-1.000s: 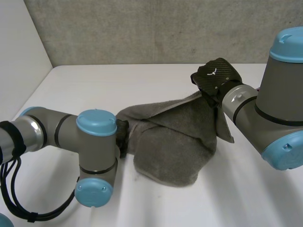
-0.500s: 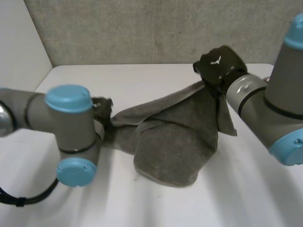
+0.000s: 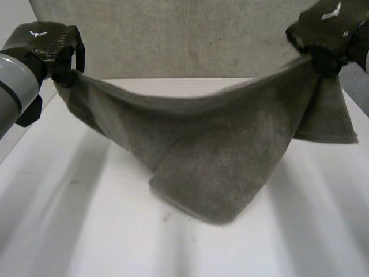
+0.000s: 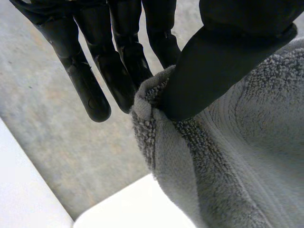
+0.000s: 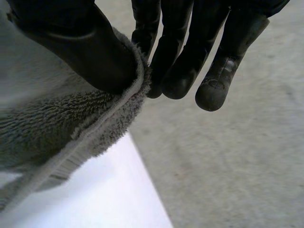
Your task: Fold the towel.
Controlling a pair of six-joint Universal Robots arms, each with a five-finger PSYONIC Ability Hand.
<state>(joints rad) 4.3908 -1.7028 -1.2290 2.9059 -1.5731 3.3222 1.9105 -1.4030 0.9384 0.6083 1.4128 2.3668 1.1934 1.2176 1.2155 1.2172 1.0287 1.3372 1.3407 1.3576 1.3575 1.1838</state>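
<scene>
Above the white surface (image 3: 69, 231), a grey towel (image 3: 213, 161) is pinched by a corner in the left hand (image 3: 43, 46) and another in the right hand (image 3: 326, 29), sagging between them; no fold is judged made yet.

Head view: right robot hand (image 3: 326, 29) clipped by the frame's upper-right corner. Left robot hand (image 3: 41, 47) sits upper left, its arm cut off by the left edge. Towel (image 3: 213, 156) corner tips are buried in both pinches. The sagging middle screens the desk (image 3: 86, 231) behind. In the wrist views the cloth passes beyond the frame.
</scene>
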